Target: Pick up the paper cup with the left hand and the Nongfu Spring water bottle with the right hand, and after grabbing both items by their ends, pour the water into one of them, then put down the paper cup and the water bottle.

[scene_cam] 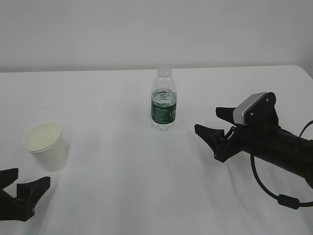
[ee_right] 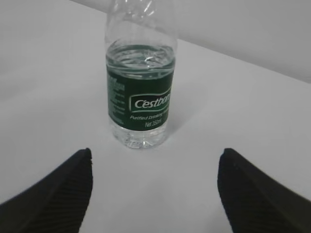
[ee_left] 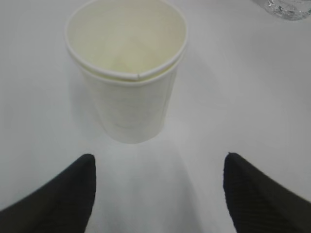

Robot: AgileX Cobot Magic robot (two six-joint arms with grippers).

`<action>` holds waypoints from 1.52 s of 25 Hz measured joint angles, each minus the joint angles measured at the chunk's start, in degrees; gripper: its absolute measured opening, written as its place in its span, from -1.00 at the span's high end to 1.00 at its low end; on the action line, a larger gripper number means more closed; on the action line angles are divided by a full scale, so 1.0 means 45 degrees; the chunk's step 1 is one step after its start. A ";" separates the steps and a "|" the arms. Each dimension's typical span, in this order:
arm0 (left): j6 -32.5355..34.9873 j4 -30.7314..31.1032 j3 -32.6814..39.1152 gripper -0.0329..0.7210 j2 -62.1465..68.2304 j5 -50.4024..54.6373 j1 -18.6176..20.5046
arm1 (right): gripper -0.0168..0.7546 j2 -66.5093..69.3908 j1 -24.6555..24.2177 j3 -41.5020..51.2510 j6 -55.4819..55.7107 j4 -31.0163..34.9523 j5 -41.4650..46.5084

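While you look along the table, read every place against the bottle.
Table [scene_cam: 122,161]: white cloth; it bears the bottle and the cup, and both arms hang low over its near part.
Right arm [scene_cam: 274,139]: you see it to the right of the bottle and nearer the camera, a silver-grey plate on its wrist and a black cable looping below.
Right gripper [scene_cam: 215,121]: jaws spread wide, nothing between them, pointing at the bottle but apart from it; in the wrist view the bottle stands beyond the two fingertips [ee_right: 73,187], centred in the gap.
Left gripper [scene_cam: 22,183]: far to the bottle's left at the near edge, jaws spread wide and empty; its fingertips [ee_left: 73,189] sit short of the cup, not touching it.
Bottle [scene_cam: 163,97]: upright near the table's middle, no cap, green label band round its middle.
Cup [scene_cam: 46,145]: upright, well left of the bottle and nearer you, open mouth up, cream inside, looking dry in the left wrist view.
Water [ee_right: 141,54]: inside the bottle, its level about at the label's top edge.
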 joint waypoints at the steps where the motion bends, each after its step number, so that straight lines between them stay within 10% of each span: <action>1: 0.0000 0.0000 0.0000 -0.65 0.0000 0.0000 0.0000 | -0.63 0.0153 0.0060 -0.0080 0.0025 -0.0025 0.0000; 38: 0.0000 0.0047 0.0000 -0.65 0.0000 0.0000 0.0000 | -0.62 0.2635 0.0773 -0.3301 0.1048 -0.1153 0.0000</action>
